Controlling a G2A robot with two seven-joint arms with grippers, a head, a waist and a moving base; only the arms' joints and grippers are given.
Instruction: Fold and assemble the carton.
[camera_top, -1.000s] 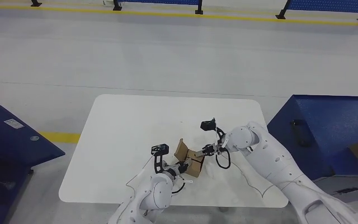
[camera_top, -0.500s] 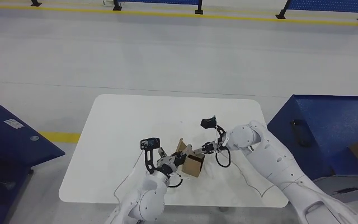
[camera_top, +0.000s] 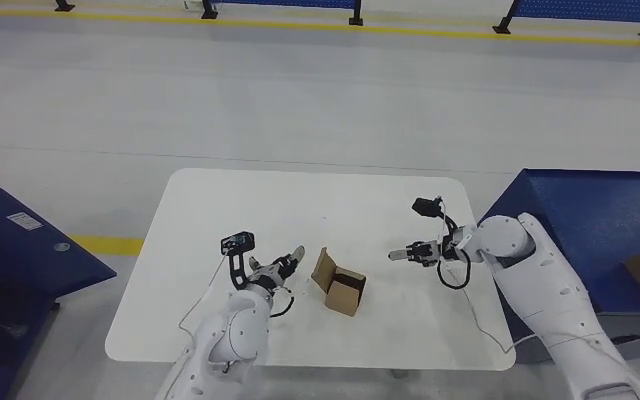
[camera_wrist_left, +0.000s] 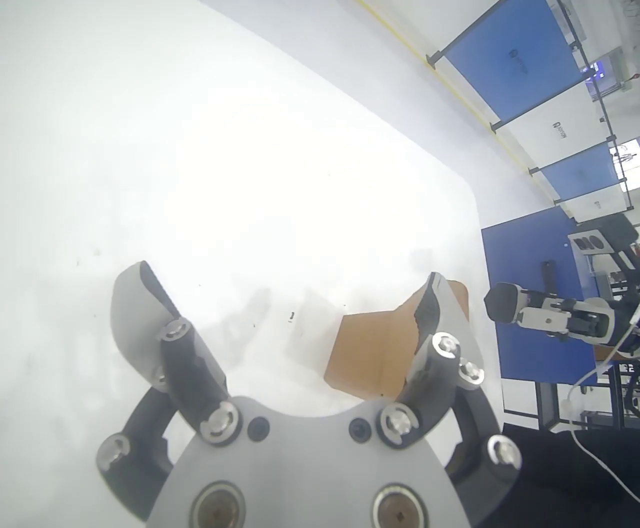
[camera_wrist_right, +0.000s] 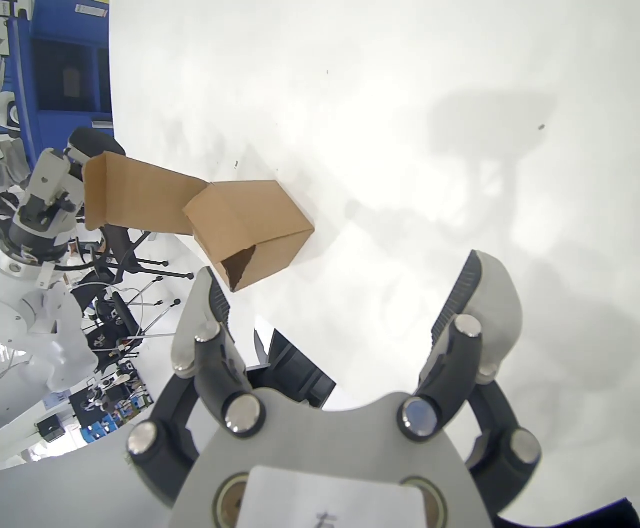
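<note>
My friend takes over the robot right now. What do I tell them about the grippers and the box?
Left gripper: open, holding nothing, close beside the carton but apart from it.
Right gripper: open, holding nothing, on the carton's other side, farther off.
Carton: on the table, between the two grippers.
Done: the body is folded into a box shape.
Left: one flap sticks out unfolded and a gap shows at one end. Both probably need closing.
</note>
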